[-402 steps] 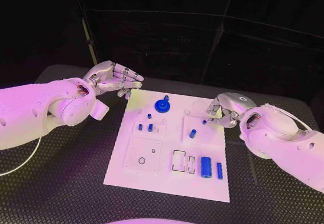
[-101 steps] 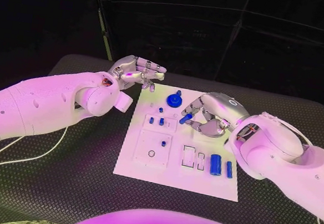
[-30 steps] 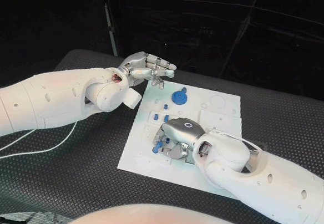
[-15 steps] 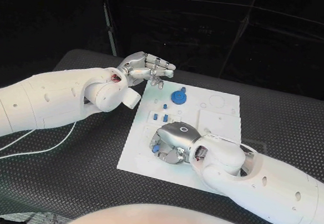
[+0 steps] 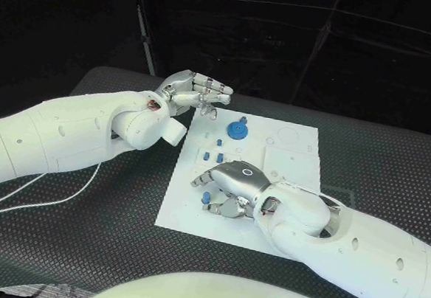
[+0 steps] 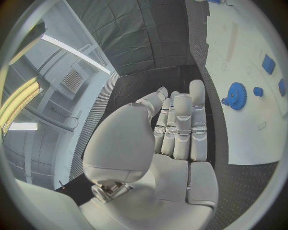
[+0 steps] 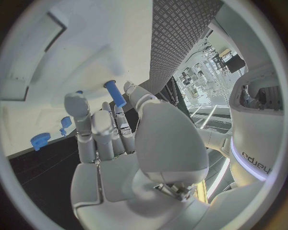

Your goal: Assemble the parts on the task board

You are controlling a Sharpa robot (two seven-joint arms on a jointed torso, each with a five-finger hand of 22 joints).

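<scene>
Item: blue peg (image 7: 115,93), just released from my right hand's (image 5: 229,189) fingertips, lower middle of the head view, set in the task board's (image 5: 300,148) near left. My left hand (image 5: 193,91), upper left, fingers curled in on nothing, parked clear. Blue gear (image 5: 239,130) upper middle.

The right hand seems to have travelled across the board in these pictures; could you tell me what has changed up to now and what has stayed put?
The right hand came from the task board's far right edge, took hold of a small blue peg and carried it to the near left part, where it set it in the board and let go. The left hand stayed curled at the far left corner, and the blue gear stayed in place.
</scene>
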